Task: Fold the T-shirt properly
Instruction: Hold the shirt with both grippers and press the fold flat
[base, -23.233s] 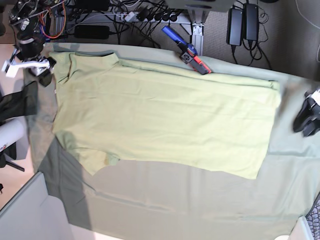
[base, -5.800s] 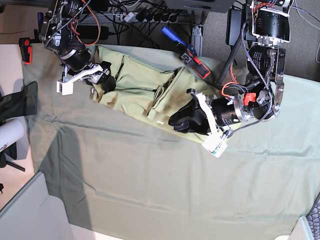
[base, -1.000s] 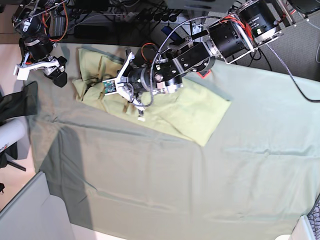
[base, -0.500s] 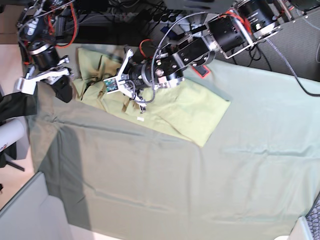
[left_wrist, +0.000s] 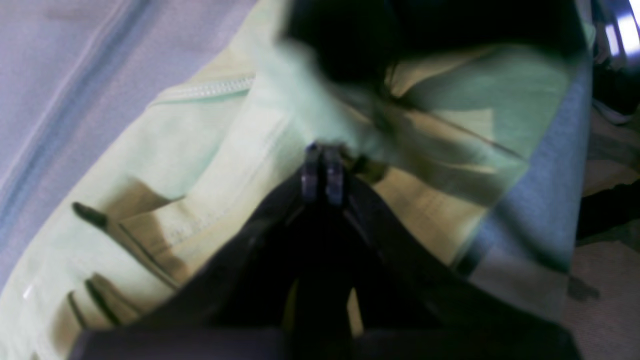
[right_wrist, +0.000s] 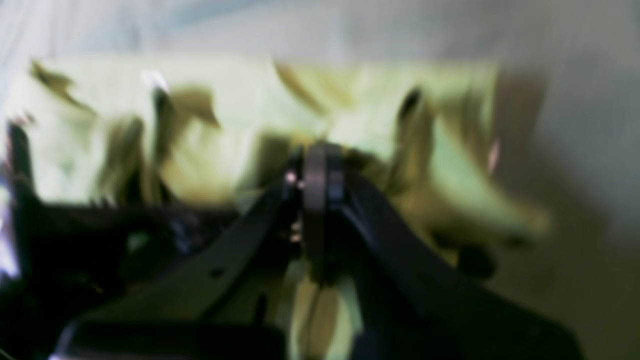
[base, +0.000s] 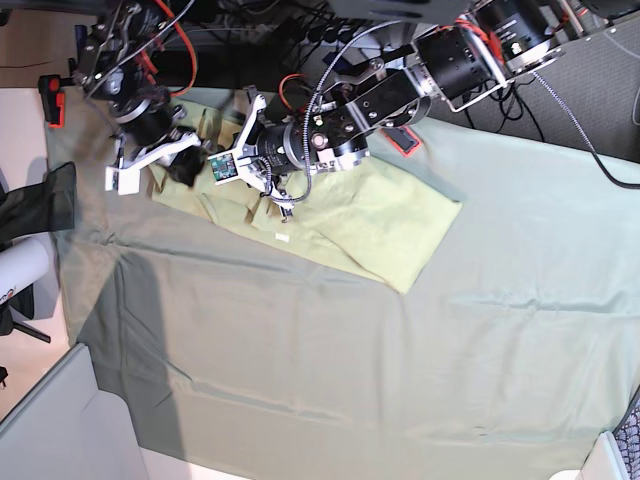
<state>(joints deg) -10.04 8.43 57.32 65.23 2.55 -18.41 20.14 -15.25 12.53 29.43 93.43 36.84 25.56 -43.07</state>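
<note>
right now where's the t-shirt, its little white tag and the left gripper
T-shirt (base: 385, 232), base view, flat folded panel near its right corner.
white tag (base: 282, 237), base view, middle of the tag at the shirt's front edge.
left gripper (left_wrist: 321, 172), left wrist view, between the closed fingertips over the shirt.

A: Your left gripper (left_wrist: 320, 167)?
B: Jaws pressed together; arm stretched in low from the base view's right.
A: Right gripper (right_wrist: 316, 172)?
B: Closed too; wrist bent down at that view's top left.
</note>
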